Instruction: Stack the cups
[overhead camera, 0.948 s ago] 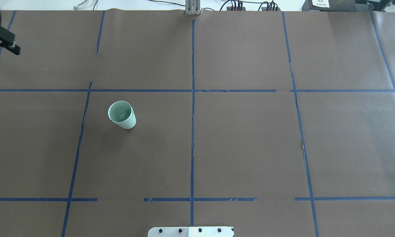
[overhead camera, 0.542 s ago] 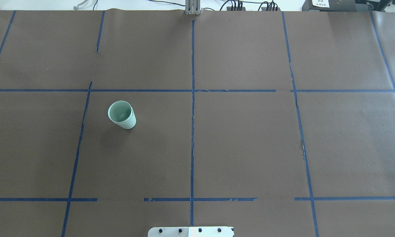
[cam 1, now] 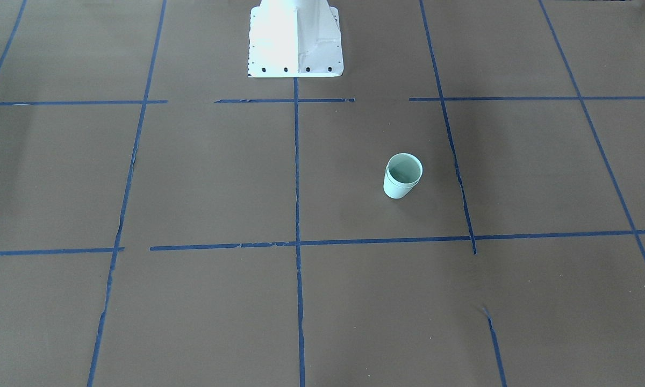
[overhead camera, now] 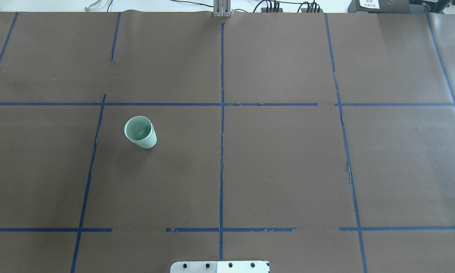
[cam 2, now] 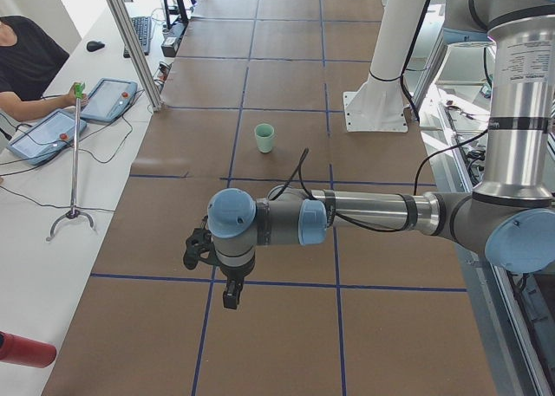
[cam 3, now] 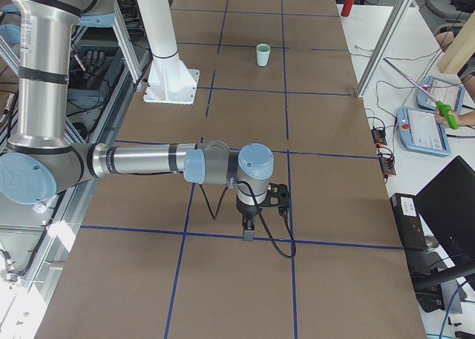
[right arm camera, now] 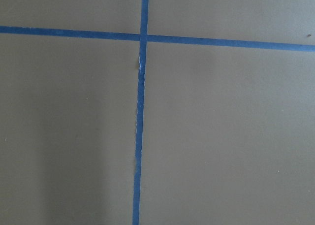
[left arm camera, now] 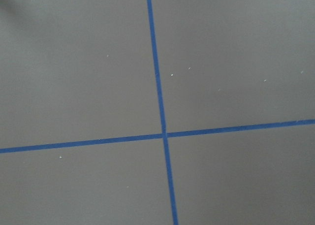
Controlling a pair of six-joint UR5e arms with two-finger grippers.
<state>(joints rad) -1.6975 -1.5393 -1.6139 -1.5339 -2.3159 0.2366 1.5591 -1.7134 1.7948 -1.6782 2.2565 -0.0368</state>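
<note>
Currently the cups [overhead camera: 140,132] stand nested, one inside the other, upright on the bench [overhead camera: 288,170]; two rims show, one just above the other. The stack sits in the middle row of squares marked by the blue tape lines [overhead camera: 222,151], on the robot's left half, between the centre line and the next line out, touching neither. Front-facing view agrees: stack to the right of the centre line, well apart from the white pedestal [cam 1: 295,43]. Neither arm shows in the overhead or front-facing view. Left gripper [cam 2: 230,301] appears only in the left side view, on the near arm, which is stretched level over the bench; it points down above a tape crossing, well apart from the cups. Cannot tell whether its fingers are spread or pressed together. Right gripper [cam 3: 248,234] appears only in the right side view, likewise pointing down near a tape line at the opposite end of the bench, far from the cups; cannot tell its state either. Both wrist cameras show only brown paper and a tape crossing. An operator [cam 2: 26,58] sits beside the bench.
</note>
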